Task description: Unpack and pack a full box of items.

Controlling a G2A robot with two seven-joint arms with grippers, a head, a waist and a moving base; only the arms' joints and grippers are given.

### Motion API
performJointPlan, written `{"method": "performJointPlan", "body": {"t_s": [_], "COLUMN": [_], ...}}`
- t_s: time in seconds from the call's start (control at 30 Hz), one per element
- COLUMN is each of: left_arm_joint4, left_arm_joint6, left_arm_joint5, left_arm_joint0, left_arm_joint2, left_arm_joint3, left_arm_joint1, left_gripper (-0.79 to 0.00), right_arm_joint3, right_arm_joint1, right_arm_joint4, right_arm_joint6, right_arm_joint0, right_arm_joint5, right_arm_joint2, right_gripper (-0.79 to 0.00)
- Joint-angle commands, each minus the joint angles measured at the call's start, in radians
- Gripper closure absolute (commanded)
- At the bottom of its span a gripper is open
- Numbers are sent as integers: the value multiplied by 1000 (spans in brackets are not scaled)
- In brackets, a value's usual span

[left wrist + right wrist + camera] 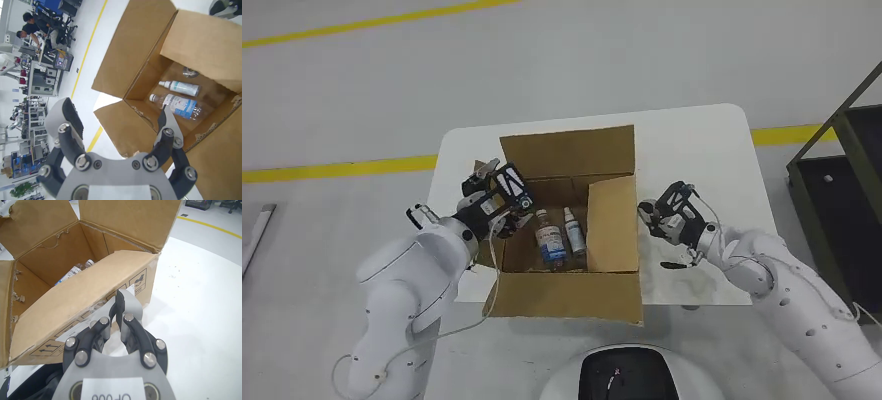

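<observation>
Bright, even overhead light washes the white table point(692, 140) and the pale floor point(342, 80), leaving only faint, soft-edged shadows along the table's edges. The cardboard box point(567, 150) glows tan on its open flaps and turns dimmer inside, where the clear bottle point(177, 107) catches small highlights. In the left wrist view the hall behind glares almost white. Both wrist views bend lines toward their borders, the yellow floor line point(87, 51) among them.

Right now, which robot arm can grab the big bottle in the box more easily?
Left, probably: the left gripper is open at the box rim, facing the big bottle; the right gripper is shut, outside the box wall.
</observation>
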Motion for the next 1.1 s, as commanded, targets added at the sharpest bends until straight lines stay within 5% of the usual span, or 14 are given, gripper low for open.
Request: {"method": "performJointPlan", "body": {"t_s": [0.0, 0.2, 0.6, 0.7, 0.9, 1.07], "left_arm_joint4": [-42, -113, -152, -360, -862, -1047], "left_arm_joint6": [29, 77, 107, 128, -24, -128], "left_arm_joint5": [9, 13, 65, 122, 311, 448], "left_arm_joint0": [-3, -16, 8, 26, -19, -58], "left_arm_joint2": [11, 41, 37, 37, 103, 163], "left_arm_joint3": [4, 5, 32, 94, 226, 338], "left_arm_joint1": [-1, -3, -5, -11, -27, -37], "left_gripper": [-785, -785, -785, -785, -785, -785], "right_arm_joint3": [14, -17, -342, -386, -417, -436], "right_arm_joint1": [-2, 8, 52, 56, 56, 54], "right_arm_joint4": [-10, -7, 33, 14, -10, -24], "right_arm_joint6": [0, -31, -71, -79, -116, -130], "right_arm_joint0": [17, -27, -345, -389, -432, -451], "right_arm_joint5": [-5, 18, 31, 44, 82, 91], "right_arm_joint2": [-4, 53, 313, 347, 370, 372], "right_gripper": [0, 0, 0, 0, 0, 0]}}
